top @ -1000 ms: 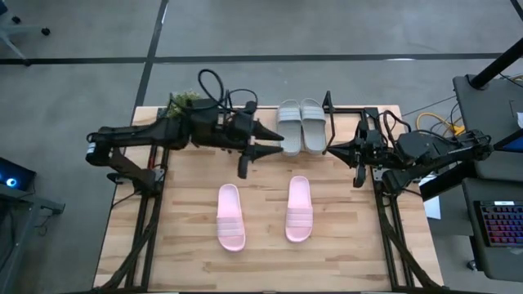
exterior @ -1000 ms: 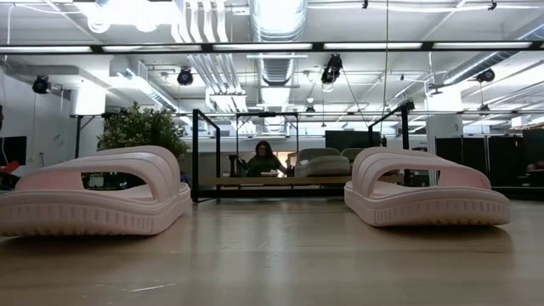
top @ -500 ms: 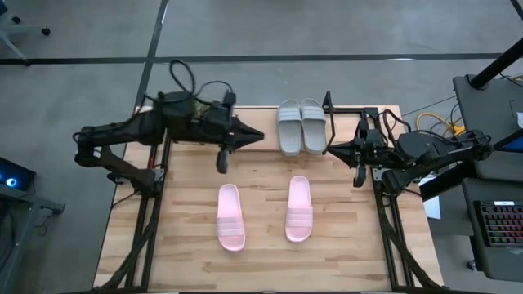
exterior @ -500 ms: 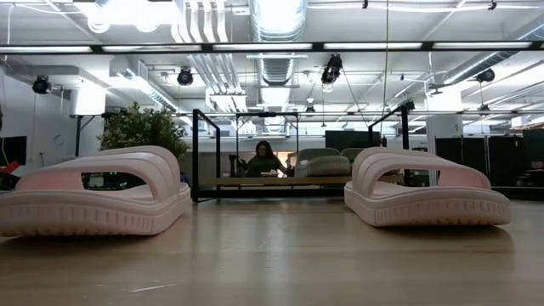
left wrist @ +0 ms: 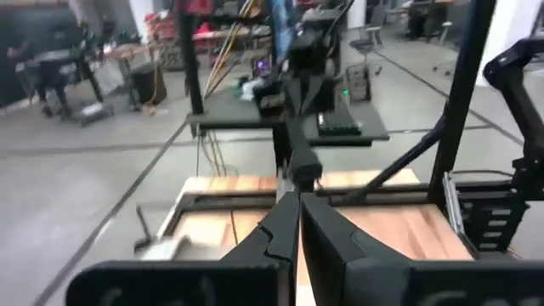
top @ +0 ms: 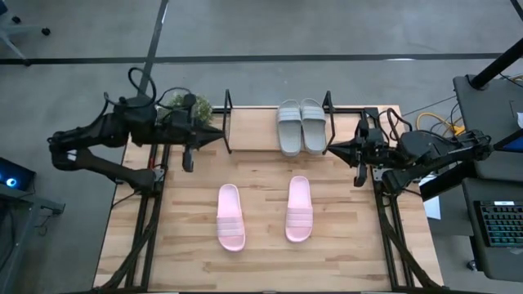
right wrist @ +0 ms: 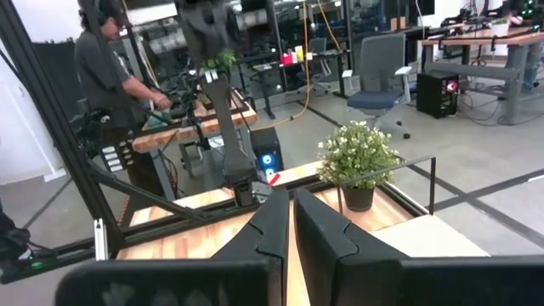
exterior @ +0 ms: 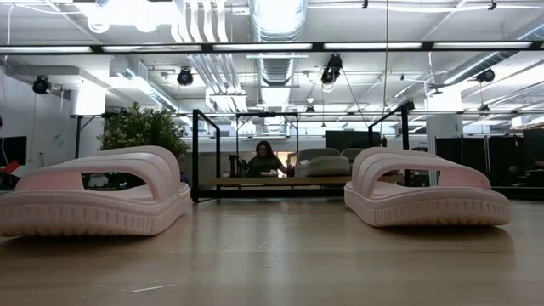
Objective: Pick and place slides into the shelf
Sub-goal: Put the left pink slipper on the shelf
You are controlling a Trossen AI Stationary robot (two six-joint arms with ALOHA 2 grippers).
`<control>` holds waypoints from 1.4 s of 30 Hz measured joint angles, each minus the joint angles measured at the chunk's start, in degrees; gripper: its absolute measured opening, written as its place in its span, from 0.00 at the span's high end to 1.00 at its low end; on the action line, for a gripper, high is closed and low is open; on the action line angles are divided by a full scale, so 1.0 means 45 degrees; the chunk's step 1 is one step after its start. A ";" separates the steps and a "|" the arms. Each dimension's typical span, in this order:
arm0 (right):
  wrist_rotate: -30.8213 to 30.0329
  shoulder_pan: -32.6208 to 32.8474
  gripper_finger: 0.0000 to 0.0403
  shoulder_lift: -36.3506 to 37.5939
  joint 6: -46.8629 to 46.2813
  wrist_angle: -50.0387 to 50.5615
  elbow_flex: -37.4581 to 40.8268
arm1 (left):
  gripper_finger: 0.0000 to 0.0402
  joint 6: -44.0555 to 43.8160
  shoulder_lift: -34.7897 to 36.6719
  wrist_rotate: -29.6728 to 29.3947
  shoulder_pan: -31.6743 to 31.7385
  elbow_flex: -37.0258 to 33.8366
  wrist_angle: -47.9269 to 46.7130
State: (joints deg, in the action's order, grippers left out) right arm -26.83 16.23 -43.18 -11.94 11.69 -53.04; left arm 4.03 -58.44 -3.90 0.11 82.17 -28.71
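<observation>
Two grey slides [top: 300,126] lie side by side, soles down, on the right half of the shelf [top: 228,122], a black wire rack at the table's far edge. In the low view the grey slides [exterior: 324,161] show inside the shelf [exterior: 195,153]. Two pale pink slides [top: 230,216] [top: 299,208] rest flat on the table nearer the front. They fill the low view as the left pink slide [exterior: 93,191] and the right pink slide [exterior: 425,191]. My left gripper [top: 217,133] [left wrist: 297,217] is shut, left of the shelf. My right gripper [top: 329,149] [right wrist: 291,212] is shut, at the shelf's right end.
A small green potted plant [top: 188,104] [exterior: 144,127] stands at the far left corner, beside my left arm. The shelf's left half holds no slides. Bare wood lies between and in front of the pink slides. People stand in the room beyond the table.
My left arm has drawn back from beside the grey slides toward the table's left edge, passing out of the shelf. Its fingers, apart a second ago, are now together. The slides have not moved.
</observation>
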 joint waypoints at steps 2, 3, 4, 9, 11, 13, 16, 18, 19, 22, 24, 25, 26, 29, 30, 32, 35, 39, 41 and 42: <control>-0.0005 0.0000 0.97 0.0005 0.0000 -0.0131 0.0000 | 1.00 -0.0523 0.0807 -0.0135 -0.0003 -0.1067 0.0233; -0.0015 0.0000 0.97 0.0005 0.0000 -0.0137 0.0000 | 1.00 -0.0775 0.1240 -0.0177 -0.0003 -0.1562 0.0324; -0.0019 0.0000 0.97 0.0005 0.0000 -0.0154 0.0000 | 1.00 -0.1056 0.1676 -0.0211 -0.0003 -0.2072 0.0366; -0.0055 0.0000 0.97 -0.0023 0.0000 -0.0205 0.0000 | 1.00 -0.3180 0.3321 -0.0154 -0.0013 -0.4128 0.1012; -0.0053 0.0000 0.97 -0.0034 0.0000 -0.0202 0.0000 | 1.00 -0.3949 0.3761 0.0374 -0.0003 -0.4727 0.1298; -0.0054 0.0000 0.97 -0.0029 -0.0005 -0.0211 0.0000 | 1.00 -0.4104 0.4039 0.1547 -0.0003 -0.5267 0.1522; -0.0056 0.0000 0.97 -0.0029 -0.0007 -0.0216 0.0000 | 1.00 -0.3900 0.4164 0.2699 -0.0019 -0.5738 0.1791; -0.0058 0.0000 0.97 -0.0029 -0.0006 -0.0255 0.0000 | 0.96 -0.3782 0.4002 0.3132 -0.0028 -0.5856 0.1795; -0.0058 0.0000 0.97 -0.0029 -0.0012 -0.0275 0.0000 | 0.94 -0.3777 0.3902 0.3180 -0.0033 -0.5869 0.1807; -0.0059 0.0000 0.97 -0.0029 -0.0323 -0.0284 0.0000 | 0.83 -0.2761 0.3431 0.3873 -0.0129 -0.5711 0.1352; -0.0063 0.0000 0.97 -0.0029 -0.0480 -0.0289 0.0000 | 0.77 -0.1394 0.3088 0.3538 -0.0298 -0.5235 0.0173; -0.0063 0.0000 0.97 -0.0029 -0.0615 -0.0289 0.0000 | 0.75 -0.0850 0.2918 0.3052 -0.0409 -0.4965 -0.0502; -0.0063 0.0000 0.97 -0.0029 -0.0768 -0.0289 0.0000 | 0.73 -0.0441 0.2742 0.2536 -0.0492 -0.4708 -0.1074; -0.0073 0.0000 0.97 -0.0029 -0.1010 -0.0294 0.0000 | 0.71 0.0310 0.2229 0.1677 -0.0612 -0.4102 -0.2101; -0.0073 0.0000 0.97 -0.0029 -0.1010 -0.0294 0.0000 | 0.71 0.0646 0.2078 0.1685 -0.0640 -0.3913 -0.2343; -0.0082 0.0000 0.97 -0.0029 -0.1005 -0.0289 0.0000 | 0.71 0.1041 0.1822 0.1602 -0.0745 -0.3572 -0.2672; -0.0408 0.0000 0.97 -0.0029 -0.1010 -0.0289 0.0000 | 0.71 0.0831 0.1467 0.0719 -0.1080 -0.3077 -0.3459; -0.1018 0.0000 0.97 -0.0029 -0.0984 -0.0289 0.0000 | 0.71 0.0859 0.1011 -0.0742 -0.1717 -0.2652 -0.4970; -0.1356 0.0000 0.97 -0.0029 -0.0952 -0.0284 0.0000 | 0.71 0.0829 0.0779 -0.1312 -0.2125 -0.2465 -0.5428; -0.1410 -0.0002 0.97 -0.0029 -0.0947 -0.0289 0.0000 | 0.71 0.0768 0.0648 -0.1521 -0.2351 -0.2411 -0.5556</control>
State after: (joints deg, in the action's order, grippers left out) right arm -33.17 16.22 -43.31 -16.21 10.39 -53.04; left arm 7.49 -55.53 -10.74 -10.47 71.32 -53.72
